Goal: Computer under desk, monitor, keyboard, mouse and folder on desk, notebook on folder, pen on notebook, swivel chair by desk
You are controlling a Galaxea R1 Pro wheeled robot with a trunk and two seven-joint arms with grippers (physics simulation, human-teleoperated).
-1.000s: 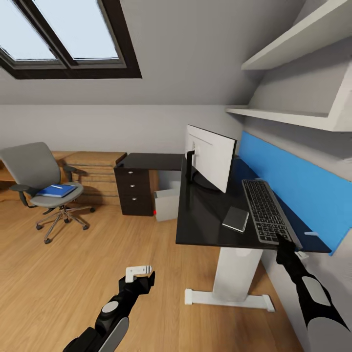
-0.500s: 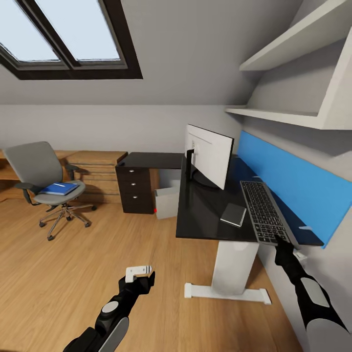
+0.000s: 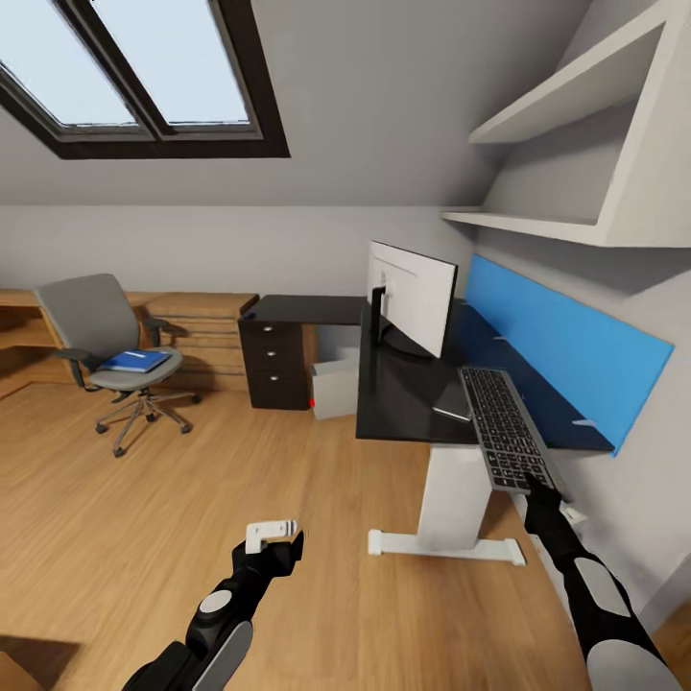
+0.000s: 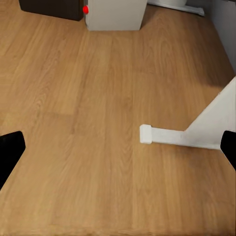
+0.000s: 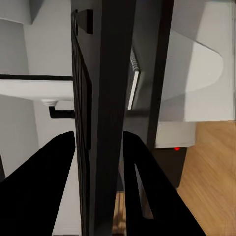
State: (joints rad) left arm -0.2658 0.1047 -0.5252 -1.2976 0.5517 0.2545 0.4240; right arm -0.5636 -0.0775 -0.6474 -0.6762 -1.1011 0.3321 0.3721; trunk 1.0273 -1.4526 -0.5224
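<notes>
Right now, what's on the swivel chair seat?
The blue folder lies flat on the swivel chair seat, with a thin whitish pen on it. Anything beneath the folder is hidden.

Skylight (image 3: 144,72) with dark frame is set in the sloped ceiling, upper left of the head view. Two white wall shelves (image 3: 566,144) are mounted on the right wall, one above the other. A blue wall panel (image 3: 566,345) is fixed just below the lower shelf. A light wooden dresser (image 3: 206,331) is seen against the far wall. Wood plank floor (image 3: 240,480) is laid throughout.
</notes>
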